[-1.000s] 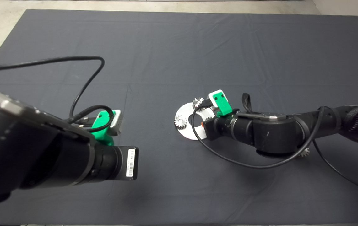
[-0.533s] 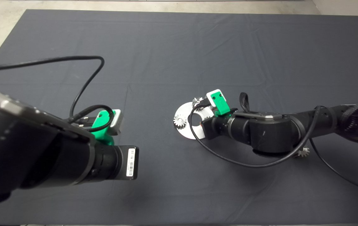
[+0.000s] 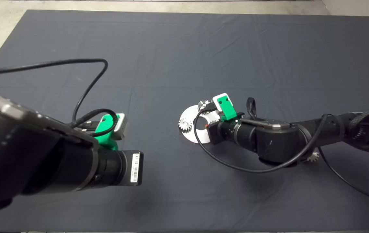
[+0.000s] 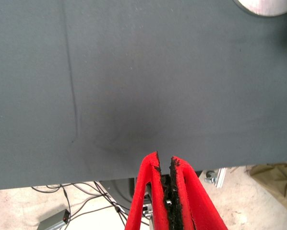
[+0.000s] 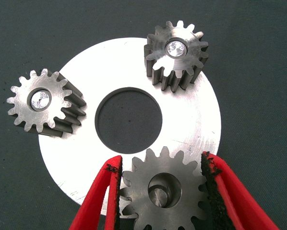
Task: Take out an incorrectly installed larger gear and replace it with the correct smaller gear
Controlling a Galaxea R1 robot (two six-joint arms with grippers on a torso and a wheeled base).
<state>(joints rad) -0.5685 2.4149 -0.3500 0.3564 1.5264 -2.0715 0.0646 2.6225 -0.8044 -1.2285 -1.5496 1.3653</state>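
In the right wrist view the larger gear (image 5: pixel 179 179), dark grey with a central hole, sits on a silver ring plate (image 5: pixel 191 129). My right gripper (image 5: pixel 161 161) is closed on this gear, and its red fingers (image 5: pixel 102 196) grip the teeth on both sides. From above, the right wrist covers that gear at the plate's (image 3: pixel 189 113) right side. The smaller gear (image 3: pixel 313 157) lies on the mat, half hidden behind the right forearm. My left gripper (image 4: pixel 165 163) is shut and empty, above the mat's near edge.
Two shinier gears (image 5: pixel 40 103) (image 5: pixel 177 50) stand on pins on the plate, also visible from above (image 3: pixel 185 124) (image 3: pixel 203 105). The left arm (image 3: pixel 58 155) fills the lower left, with a black cable (image 3: pixel 87 87) looping over the mat. Bare floor lies beyond the mat's edges.
The right arm has shifted slightly left, further over the plate. The left arm has not moved.
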